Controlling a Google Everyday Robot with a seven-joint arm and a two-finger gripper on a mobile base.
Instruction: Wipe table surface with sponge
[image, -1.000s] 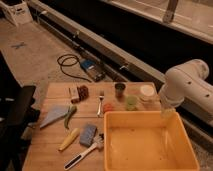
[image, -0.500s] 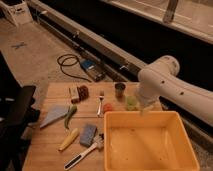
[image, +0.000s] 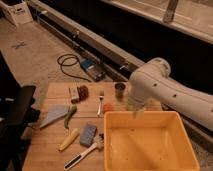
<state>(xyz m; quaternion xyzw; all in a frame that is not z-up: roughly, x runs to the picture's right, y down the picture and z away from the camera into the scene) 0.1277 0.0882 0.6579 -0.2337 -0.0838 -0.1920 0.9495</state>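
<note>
Plainly, the sponge (image: 88, 134) lay left of and nearer than the hand (image: 135, 111) at the far rim of the bin (image: 167, 114), long axis near-far; the hand's opening could not be told.

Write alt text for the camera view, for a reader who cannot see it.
A white robot arm reaches over a wooden table, its gripper hanging at the far rim of a yellow bin. Beside the bin lie a blue-grey sponge, brush and grey cloth.

One each: sponge (image: 88, 134), brush (image: 82, 154), cloth (image: 54, 116), fork (image: 100, 102), bin (image: 167, 114); gripper (image: 135, 111) at bin's far rim.
</note>
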